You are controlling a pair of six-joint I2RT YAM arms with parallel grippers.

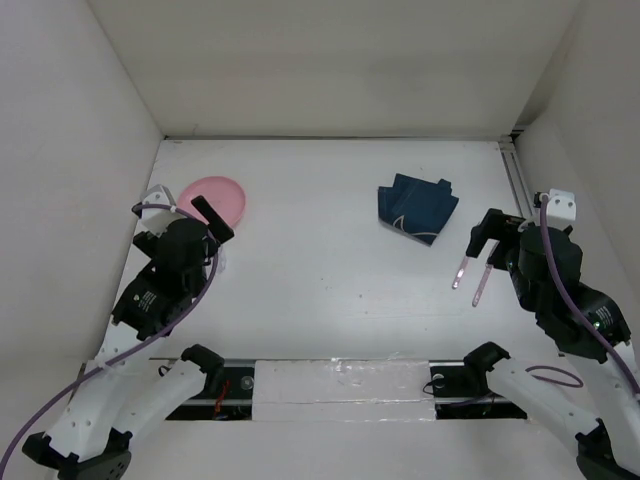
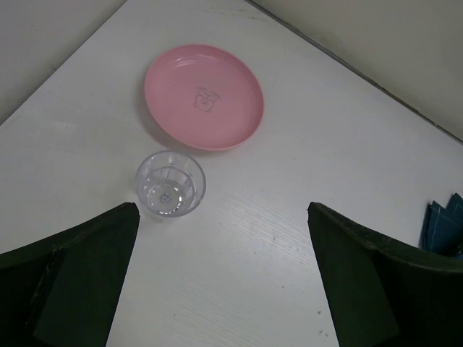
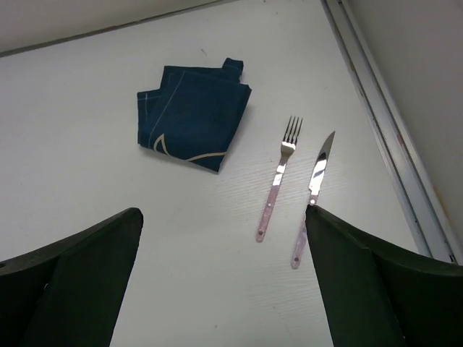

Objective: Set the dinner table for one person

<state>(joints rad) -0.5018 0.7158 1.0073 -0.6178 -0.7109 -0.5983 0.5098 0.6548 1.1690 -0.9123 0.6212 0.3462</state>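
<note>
The dinner table [image 1: 330, 280] is a plain white top. At its far left lies a pink plate [image 1: 212, 197] [image 2: 203, 96], with a clear glass [image 2: 171, 183] standing upright just in front of it. My left gripper [image 1: 218, 228] [image 2: 221, 217] hovers open beside the plate, empty, the glass near its left finger. A folded navy cloth [image 1: 415, 208] [image 3: 189, 116] lies at the far right. A fork [image 1: 460, 272] [image 3: 278, 177] and a knife [image 1: 481, 282] [image 3: 311, 195] with pink handles lie side by side near it. My right gripper [image 1: 484, 247] [image 3: 224, 213] stands open over them, holding nothing.
White walls close the table in at the back and both sides. A metal rail [image 1: 515, 180] [image 3: 383, 123] runs along the right edge next to the knife. A pale strip [image 1: 340, 380] lies between the arm bases at the near edge.
</note>
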